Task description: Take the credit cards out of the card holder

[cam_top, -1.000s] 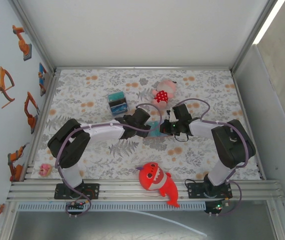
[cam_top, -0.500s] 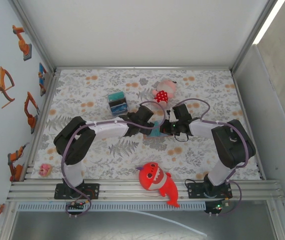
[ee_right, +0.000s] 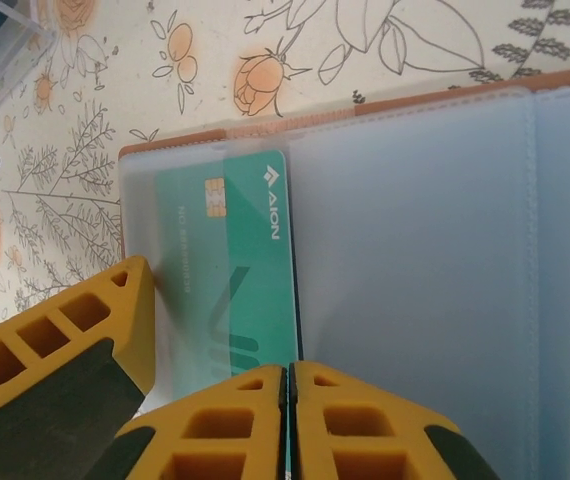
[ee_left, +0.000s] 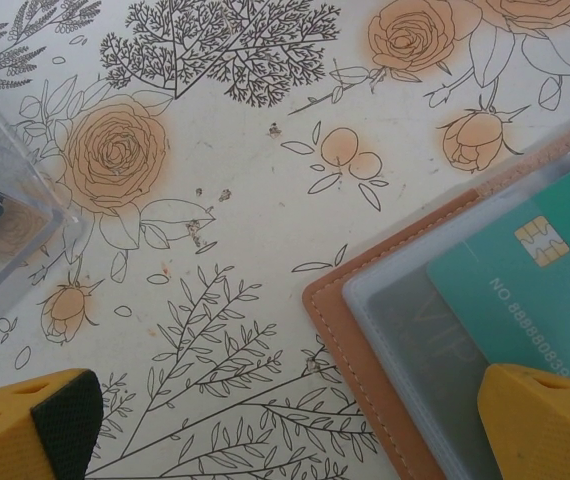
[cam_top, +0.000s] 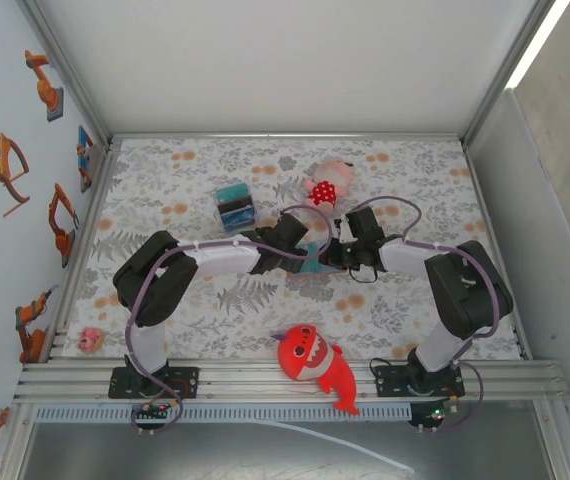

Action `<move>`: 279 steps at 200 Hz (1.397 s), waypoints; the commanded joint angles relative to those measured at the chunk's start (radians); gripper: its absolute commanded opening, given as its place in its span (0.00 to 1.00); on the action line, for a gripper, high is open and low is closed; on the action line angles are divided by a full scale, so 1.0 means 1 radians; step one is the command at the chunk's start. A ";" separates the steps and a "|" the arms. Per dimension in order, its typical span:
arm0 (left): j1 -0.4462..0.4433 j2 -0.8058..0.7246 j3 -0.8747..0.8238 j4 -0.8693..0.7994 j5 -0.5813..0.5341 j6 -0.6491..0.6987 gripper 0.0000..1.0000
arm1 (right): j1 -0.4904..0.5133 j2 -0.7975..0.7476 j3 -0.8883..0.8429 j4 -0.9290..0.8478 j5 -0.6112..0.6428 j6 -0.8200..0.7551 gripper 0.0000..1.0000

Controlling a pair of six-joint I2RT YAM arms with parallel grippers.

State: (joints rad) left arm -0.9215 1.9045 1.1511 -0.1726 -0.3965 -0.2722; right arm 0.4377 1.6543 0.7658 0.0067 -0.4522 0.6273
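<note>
the holder [ee_right: 415, 250] lay open and flat about the middle of the bench [cam_top: 165, 190], its tan edge and clear sleeves facing up. a teal card [ee_right: 255, 270] sat in the sleeve at one end of it, chip and printing showing through the plastic. in the left wrist view the same card [ee_left: 525, 290] lay inside the holder [ee_left: 365, 340].

the right tool [ee_right: 287, 420] had its yellow fingers pressed together on the card's edge, pinching it through the sleeve opening. the left tool [ee_left: 285, 430] was spread wide and low over the bench. one finger [ee_left: 540, 415] was above the card end of the holder, the other [ee_left: 35, 420] over bare bench beside it.

from above, both tools met over the holder [cam_top: 312, 263], the left tool [cam_top: 308, 243] just beside the right tool [cam_top: 331, 254]. a clear box [cam_top: 234, 207] with teal and blue contents stood toward the far left corner. a pink plush [cam_top: 327, 184] lay near the far edge, and a red shark [cam_top: 311, 364] at the near edge.
</note>
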 commanded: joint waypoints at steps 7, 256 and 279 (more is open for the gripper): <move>0.004 0.010 0.003 -0.044 0.002 0.016 0.97 | -0.008 -0.006 -0.016 0.025 -0.008 0.024 0.17; 0.003 0.012 -0.042 -0.048 0.043 -0.016 1.00 | -0.016 0.103 -0.109 0.410 -0.202 0.196 0.16; 0.003 0.012 -0.039 -0.048 0.041 -0.015 1.00 | -0.017 0.109 -0.111 0.411 -0.197 0.195 0.12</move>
State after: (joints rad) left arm -0.9146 1.9034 1.1404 -0.1642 -0.3855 -0.2848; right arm 0.4210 1.7466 0.6624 0.3660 -0.6216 0.8143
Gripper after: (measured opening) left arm 0.999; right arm 0.142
